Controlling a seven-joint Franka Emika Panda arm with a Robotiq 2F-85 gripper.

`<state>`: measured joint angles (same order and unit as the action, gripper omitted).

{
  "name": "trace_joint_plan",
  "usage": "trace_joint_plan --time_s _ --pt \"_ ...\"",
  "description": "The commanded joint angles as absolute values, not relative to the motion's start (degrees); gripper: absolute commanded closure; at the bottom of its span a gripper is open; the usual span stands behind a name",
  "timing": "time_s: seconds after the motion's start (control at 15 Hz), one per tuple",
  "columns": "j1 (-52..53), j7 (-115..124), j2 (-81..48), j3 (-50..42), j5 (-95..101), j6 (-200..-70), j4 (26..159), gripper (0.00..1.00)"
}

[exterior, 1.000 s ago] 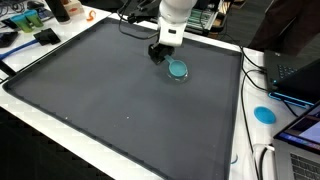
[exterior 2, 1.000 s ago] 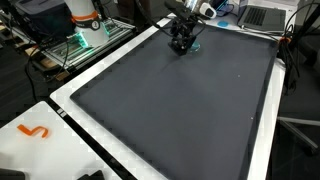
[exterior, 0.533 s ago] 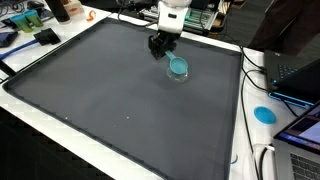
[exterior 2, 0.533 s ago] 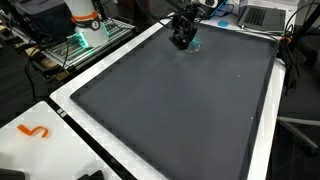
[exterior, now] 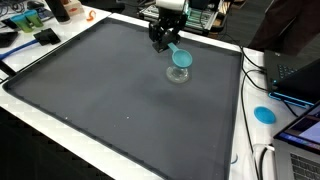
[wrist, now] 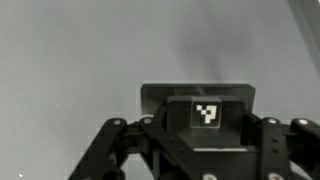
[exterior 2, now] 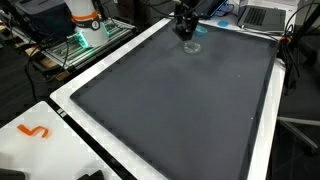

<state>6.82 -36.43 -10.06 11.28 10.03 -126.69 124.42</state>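
In an exterior view my gripper (exterior: 167, 42) hangs over the far edge of the dark grey mat (exterior: 110, 100). It is half open, gripping the handle of a small teal round cup (exterior: 181, 58) and holds it tilted above the mat, with a clear dish below it. In the exterior view from the opposite side the gripper (exterior 2: 186, 27) is near the mat's far edge with the teal cup (exterior 2: 191, 33) beside it. The wrist view shows only the gripper body with a black-and-white marker tag (wrist: 207, 114) over the grey mat; the fingertips and the cup are hidden.
A white table border (exterior: 60, 135) rings the mat. A teal disc (exterior: 264, 113) lies on the white surface beside laptops and cables. An orange squiggle (exterior 2: 35, 131) lies on the white corner. Equipment stands behind the mat (exterior 2: 85, 25).
The gripper has risen and moved toward the mat's far edge, lifting the teal cup it already held a second ago.
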Motion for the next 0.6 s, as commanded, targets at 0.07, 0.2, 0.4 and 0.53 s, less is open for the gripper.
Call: trace_joint_plan --time_s 0.07,0.2,0.4,0.53 --pt "7.7 -34.7 -5.6 12.0 6.6 -128.6 126.2 0.69" --pt "8.6 -32.4 -5.4 12.3 6.9 -128.9 125.3 0.69" --pt "10.3 -29.2 -5.8 13.1 7.5 -128.9 123.6 0.69" --pt "11.4 -26.0 -6.5 13.6 8.5 -129.3 122.3 0.69"
